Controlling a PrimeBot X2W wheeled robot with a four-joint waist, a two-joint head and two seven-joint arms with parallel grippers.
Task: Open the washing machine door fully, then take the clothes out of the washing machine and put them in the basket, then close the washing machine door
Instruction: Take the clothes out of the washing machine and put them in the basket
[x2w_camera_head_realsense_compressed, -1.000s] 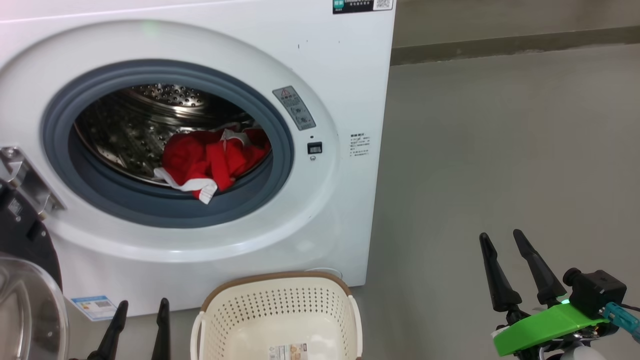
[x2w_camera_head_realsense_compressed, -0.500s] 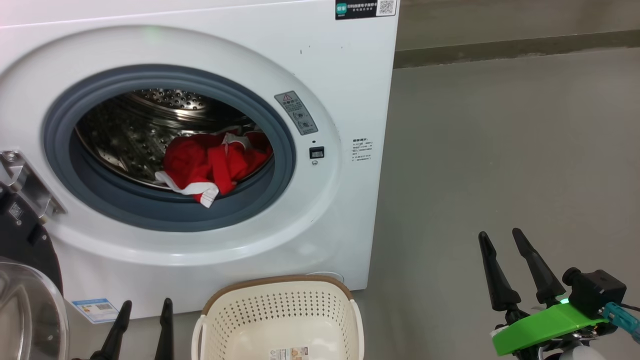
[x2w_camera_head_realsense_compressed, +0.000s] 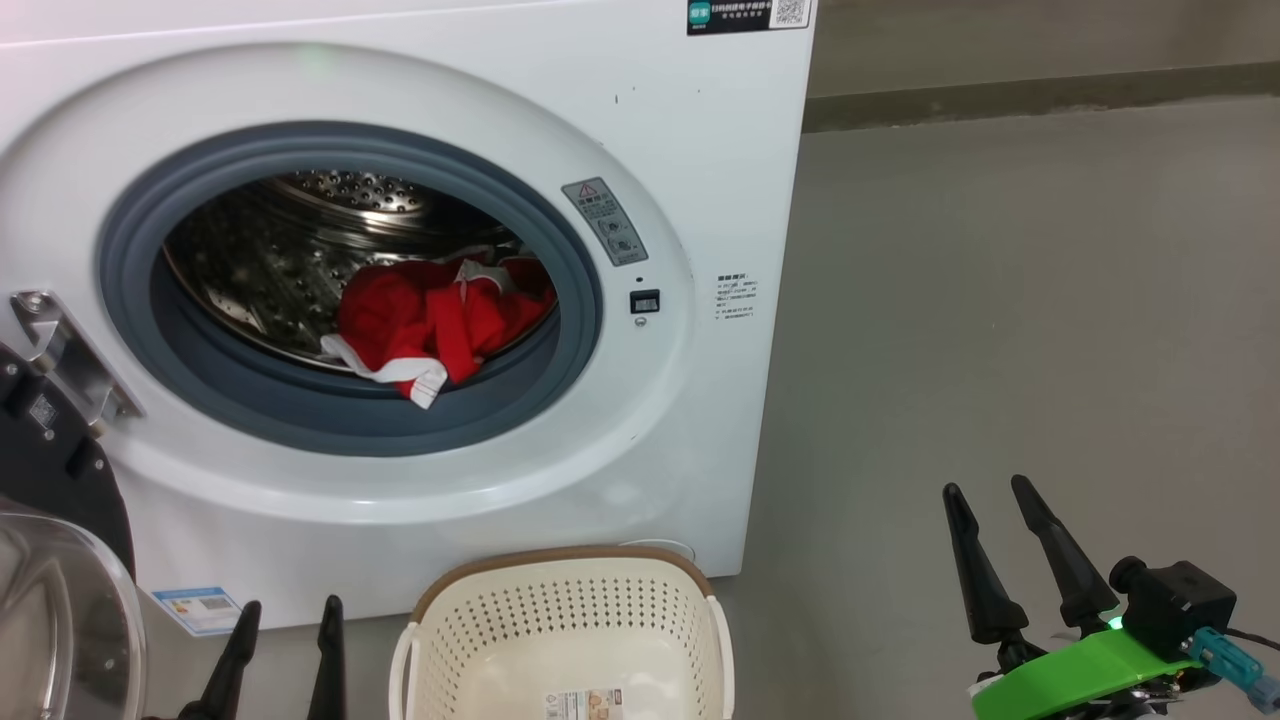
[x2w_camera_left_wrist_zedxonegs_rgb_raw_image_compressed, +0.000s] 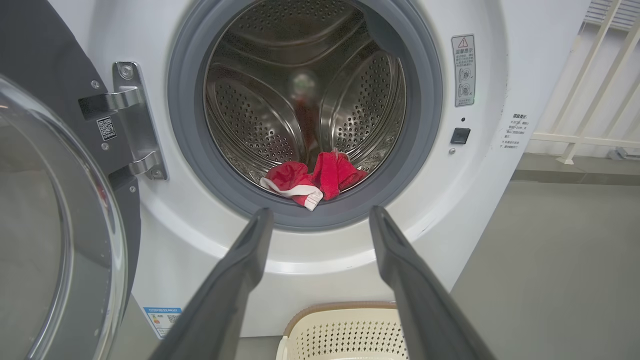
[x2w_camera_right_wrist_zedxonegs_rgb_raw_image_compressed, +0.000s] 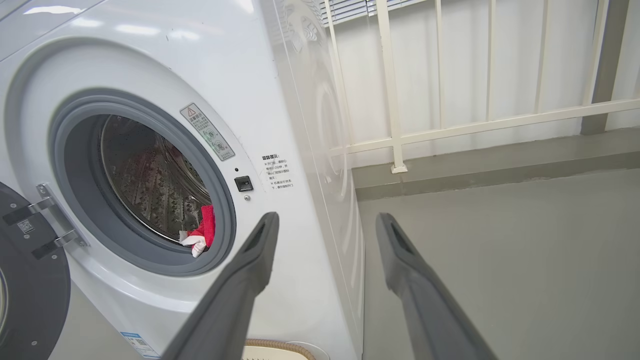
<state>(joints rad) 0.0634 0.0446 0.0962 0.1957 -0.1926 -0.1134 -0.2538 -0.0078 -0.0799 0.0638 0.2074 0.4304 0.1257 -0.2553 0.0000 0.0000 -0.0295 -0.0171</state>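
- Clothes (x2w_camera_head_realsense_compressed: 435, 320), red with white trim, lie bunched at the front bottom of the steel drum (x2w_camera_head_realsense_compressed: 260, 270). One white band flops over onto the grey-blue rubber ring (x2w_camera_head_realsense_compressed: 340, 425).
- Around them the white washing machine (x2w_camera_head_realsense_compressed: 700, 150) stands on the grey floor (x2w_camera_head_realsense_compressed: 1000, 300) with its round mouth uncovered. A warning label (x2w_camera_head_realsense_compressed: 605, 220) sits at the upper right of the opening, and a small blue sticker (x2w_camera_head_realsense_compressed: 195, 608) at the lower left of the front.
- On the robot's left the washing machine door (x2w_camera_head_realsense_compressed: 55, 480) is swung out on a metal hinge (x2w_camera_head_realsense_compressed: 60, 355), its black rim and bulging glass bowl at the left edge of the head view.
- Below the opening and a little to its right, the cream basket (x2w_camera_head_realsense_compressed: 560, 555) stands on the floor just beside the machine's front, with a label sticker (x2w_camera_head_realsense_compressed: 585, 703) on its bottom.
- Left of the basket, low down, the left gripper (x2w_camera_head_realsense_compressed: 288, 605) has its fingers spread wide apart. They point at the machine's front without touching it.
- Right of the machine, over bare floor, the right gripper (x2w_camera_head_realsense_compressed: 987, 487) also has its fingers wide apart, well apart from the basket.
- Beyond the machine's side, a pale railing (x2w_camera_right_wrist_zedxonegs_rgb_raw_image_compressed: 450, 125) lines the wall.
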